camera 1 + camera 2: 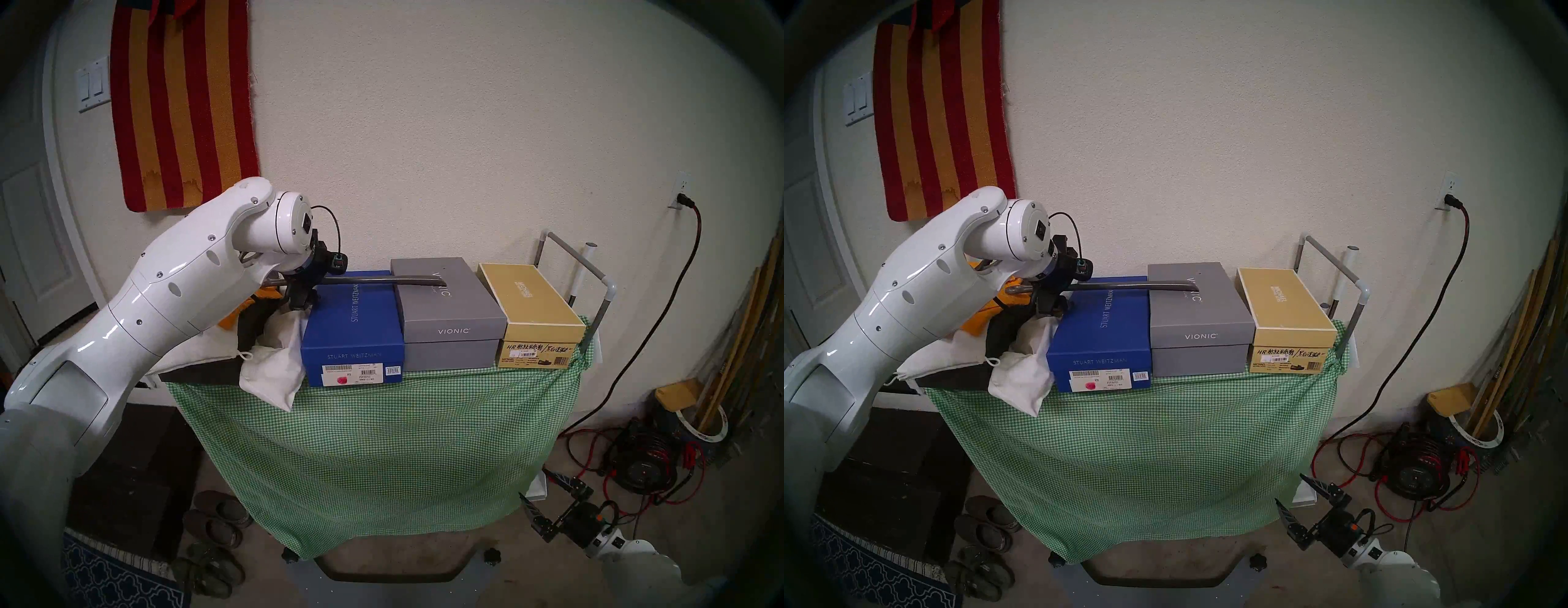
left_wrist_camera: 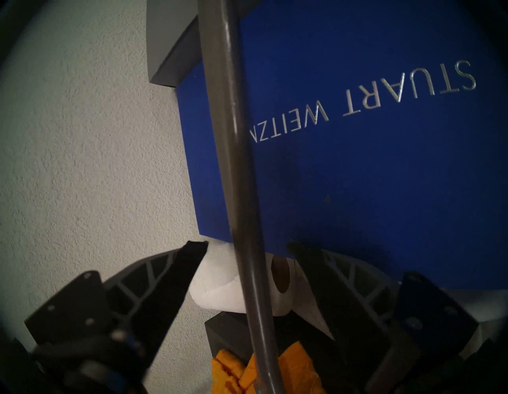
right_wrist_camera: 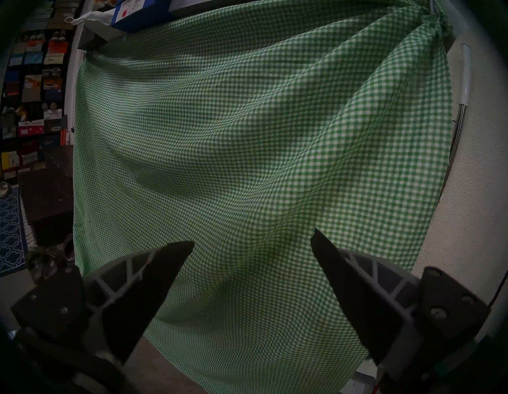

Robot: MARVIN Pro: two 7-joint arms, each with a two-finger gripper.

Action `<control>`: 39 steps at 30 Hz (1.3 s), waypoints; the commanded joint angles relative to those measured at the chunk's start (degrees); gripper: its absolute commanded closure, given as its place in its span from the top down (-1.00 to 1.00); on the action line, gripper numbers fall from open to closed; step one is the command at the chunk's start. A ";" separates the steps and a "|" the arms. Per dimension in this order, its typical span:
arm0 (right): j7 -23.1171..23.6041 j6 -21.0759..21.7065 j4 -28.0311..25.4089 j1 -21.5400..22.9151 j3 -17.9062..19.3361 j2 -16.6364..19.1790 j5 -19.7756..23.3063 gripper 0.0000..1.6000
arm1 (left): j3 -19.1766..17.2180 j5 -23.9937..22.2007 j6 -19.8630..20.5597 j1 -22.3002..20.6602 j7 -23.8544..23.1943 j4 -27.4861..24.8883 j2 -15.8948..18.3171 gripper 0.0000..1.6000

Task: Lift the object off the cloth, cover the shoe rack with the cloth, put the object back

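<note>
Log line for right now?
left gripper open astride shoehorn | shoehorn over blue box | cloth draped over shoe rack | right gripper open, low

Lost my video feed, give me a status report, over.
Left gripper open around shoehorn; right gripper open, empty, low by cloth. Cloth draped down rack front. Shoehorn spans blue box and grey box. Nothing in the way.

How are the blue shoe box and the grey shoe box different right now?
The blue shoe box reads STUART WEITZMAN; the grey shoe box reads VIONIC. The blue one sits lower and further forward than the grey. The shoehorn crosses the blue lid; its scooped end reaches the grey lid. Both stand above the cloth.
</note>
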 commanded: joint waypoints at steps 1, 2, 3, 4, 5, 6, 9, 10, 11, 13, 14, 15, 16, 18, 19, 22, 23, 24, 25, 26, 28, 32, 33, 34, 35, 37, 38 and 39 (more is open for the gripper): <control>3.73 0.01 0.04 -0.03 0.08 -0.06 -0.10 1.00 | -1.37 -1.25 3.31 0.99 -1.58 -3.05 2.08 1.00; 3.70 0.01 0.03 -0.04 0.08 -0.06 -0.11 1.00 | -1.42 -1.07 3.93 1.05 -0.89 -3.80 2.39 1.00; 3.60 0.01 0.01 -0.06 0.03 -0.04 -0.13 1.00 | -1.70 -0.75 4.67 1.52 0.60 -5.16 2.83 1.00; 3.33 0.01 -0.06 -0.10 -0.11 0.00 -0.18 1.00 | -2.49 -1.09 5.67 2.22 1.77 -6.66 3.21 1.00; 3.08 0.01 -0.13 -0.14 -0.23 0.04 -0.23 1.00 | -2.80 -0.58 6.82 2.78 3.28 -8.34 3.74 1.00; 2.97 0.01 -0.15 -0.16 -0.28 0.05 -0.26 1.00 | -2.92 -0.72 7.04 2.65 3.69 -8.32 3.60 1.00; 2.79 0.01 -0.19 -0.18 -0.37 0.08 -0.28 1.00 | -4.84 -1.96 10.17 3.94 5.10 -11.60 4.97 1.00; 2.73 0.01 -0.21 -0.19 -0.42 0.10 -0.28 1.00 | -5.58 -2.29 11.53 4.46 5.87 -12.81 5.51 1.00; 2.73 0.01 -0.21 -0.19 -0.42 0.10 -0.28 1.00 | -5.58 -2.29 11.53 4.46 5.87 -12.81 5.51 1.00; 2.35 0.01 -0.29 -0.24 -0.67 0.18 -0.30 1.00 | -8.49 -3.02 14.91 5.79 8.88 -14.88 6.42 1.00; 2.21 0.01 -0.32 -0.26 -0.75 0.21 -0.31 1.00 | -9.50 -3.35 16.17 6.13 9.87 -15.22 6.65 1.00; 2.21 0.01 -0.32 -0.26 -0.75 0.21 -0.31 1.00 | -9.50 -3.35 16.17 6.13 9.87 -15.22 6.65 1.00; 2.03 0.01 -0.35 -0.28 -0.85 0.24 -0.34 1.00 | -10.84 -3.71 17.31 6.65 11.37 -15.60 6.93 1.00; 1.86 0.01 -0.39 -0.31 -0.99 0.29 -0.33 1.00 | -12.63 -3.82 19.33 7.65 13.99 -16.85 7.94 1.00; 1.68 0.01 -0.42 -0.33 -1.07 0.31 -0.35 1.00 | -13.77 -3.51 19.71 8.26 15.55 -17.11 8.33 1.00; 1.45 0.01 -0.48 -0.36 -1.26 0.38 -0.36 1.00 | -17.45 -4.79 22.10 10.19 18.43 -18.32 9.79 1.00; 1.33 0.01 -0.50 -0.37 -1.32 0.40 -0.38 1.00 | -18.55 -5.07 22.16 10.68 19.31 -18.47 10.35 1.00; 1.25 0.01 -0.52 -0.38 -1.38 0.42 -0.38 1.00 | -19.85 -5.53 22.16 11.36 19.76 -18.60 10.83 1.00; 1.24 0.01 -0.53 -0.39 -1.43 0.45 -0.37 1.00 | -21.00 -5.97 22.16 12.21 20.39 -18.98 11.35 1.00; 1.20 0.01 -0.55 -0.39 -1.47 0.47 -0.37 1.00 | -21.65 -6.07 22.16 12.76 21.06 -19.19 11.98 1.00; 1.11 0.01 -0.57 -0.41 -1.57 0.51 -0.37 1.00 | -24.19 -6.99 22.16 14.70 21.88 -19.82 13.13 1.00; 0.90 0.01 -0.63 -0.43 -1.76 0.59 -0.37 1.00 | -28.47 -8.12 22.16 18.03 23.18 -20.62 15.63 1.00; 0.90 0.01 -0.63 -0.43 -1.76 0.59 -0.37 1.00 | -28.47 -8.12 22.16 18.03 23.18 -20.62 15.63 1.00; 0.80 0.01 -0.66 -0.45 -1.85 0.63 -0.37 1.00 | -31.51 -8.63 22.16 20.46 23.62 -20.86 16.33 1.00; 0.80 0.01 -0.66 -0.45 -1.85 0.63 -0.37 1.00 | -31.51 -8.63 22.16 20.46 23.62 -20.86 16.33 1.00; 0.69 0.01 -0.70 -0.47 -1.96 0.68 -0.37 1.00 | -33.65 -9.58 22.16 21.79 23.89 -20.20 17.72 1.00; 0.65 0.01 -0.72 -0.48 -1.99 0.70 -0.37 1.00 | -34.69 -9.81 22.16 22.56 23.88 -20.07 18.12 1.00; 0.63 0.01 -0.72 -0.48 -2.02 0.71 -0.37 1.00 | -35.86 -10.08 22.16 23.40 24.08 -19.94 18.28 1.00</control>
